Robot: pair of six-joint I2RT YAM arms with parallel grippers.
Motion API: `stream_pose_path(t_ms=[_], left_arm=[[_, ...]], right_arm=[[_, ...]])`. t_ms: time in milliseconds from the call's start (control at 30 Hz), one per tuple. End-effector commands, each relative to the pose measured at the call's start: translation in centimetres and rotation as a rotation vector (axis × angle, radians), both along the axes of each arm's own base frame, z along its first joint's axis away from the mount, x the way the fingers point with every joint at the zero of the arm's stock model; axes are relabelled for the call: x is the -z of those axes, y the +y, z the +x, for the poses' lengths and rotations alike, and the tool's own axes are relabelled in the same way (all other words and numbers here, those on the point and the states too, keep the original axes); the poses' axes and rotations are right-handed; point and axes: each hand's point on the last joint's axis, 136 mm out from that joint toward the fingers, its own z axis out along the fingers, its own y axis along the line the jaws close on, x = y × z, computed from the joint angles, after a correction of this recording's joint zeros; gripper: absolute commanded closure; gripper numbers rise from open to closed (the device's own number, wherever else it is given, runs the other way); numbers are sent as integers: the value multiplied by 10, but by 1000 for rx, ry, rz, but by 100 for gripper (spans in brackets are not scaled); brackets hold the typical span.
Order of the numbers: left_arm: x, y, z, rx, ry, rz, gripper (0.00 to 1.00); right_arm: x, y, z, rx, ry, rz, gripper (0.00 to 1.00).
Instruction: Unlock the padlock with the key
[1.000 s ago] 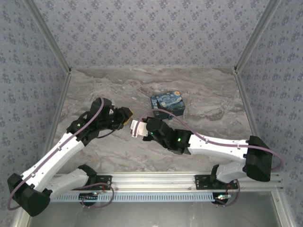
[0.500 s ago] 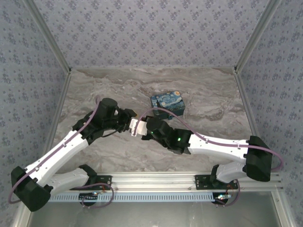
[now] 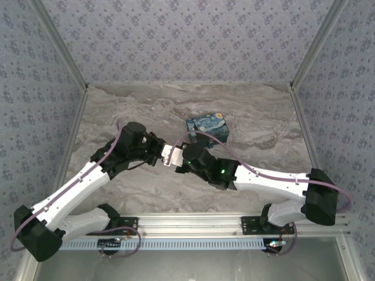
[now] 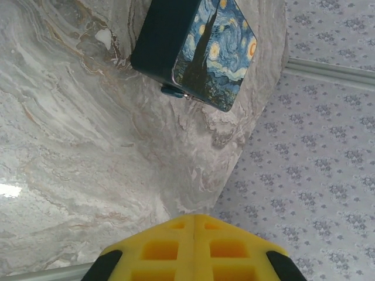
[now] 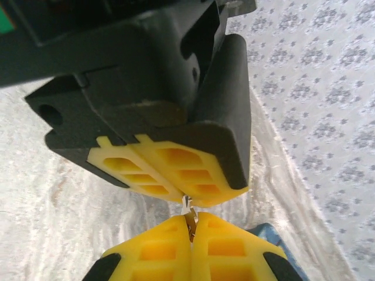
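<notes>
I look at a table top [image 3: 117, 105] with a marble pattern, grey and beige with white veins. In the left wrist view a small bright reflection [image 4: 7, 190] lies on it. Walls [image 3: 187, 41] stand at the far side, the left and the right, all in pale blue-grey wallpaper with small flower motifs. Metal posts [image 3: 58, 44] run down the two far corners. An aluminium rail [image 3: 193, 221] lies along the near edge.

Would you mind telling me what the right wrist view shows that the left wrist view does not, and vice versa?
Right wrist view: the key pinched by the right pincer, its top caught by the shut left pincer. Left wrist view: the padlock at the painted box's lower edge. Both: the left pincer's yellow fingers, the marble table and patterned wall.
</notes>
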Motion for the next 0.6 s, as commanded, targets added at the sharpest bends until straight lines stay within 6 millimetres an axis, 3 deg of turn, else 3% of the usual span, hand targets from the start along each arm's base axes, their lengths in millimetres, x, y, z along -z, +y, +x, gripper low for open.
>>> stream_pose_path(t_ms=[0, 200, 333, 567], left_arm=[[-9, 1, 5, 29, -93, 49, 100], [-25, 5, 18, 106, -319, 184, 100], [-46, -4, 25, 190, -556, 208, 100], [-84, -14, 16, 318, -842, 225, 100]], right_arm=[[-7, -14, -8, -15, 128, 76, 86], [-9, -33, -28, -137, 363, 246, 62], [-21, -50, -30, -202, 533, 448, 49], [-50, -71, -22, -278, 683, 730, 41]])
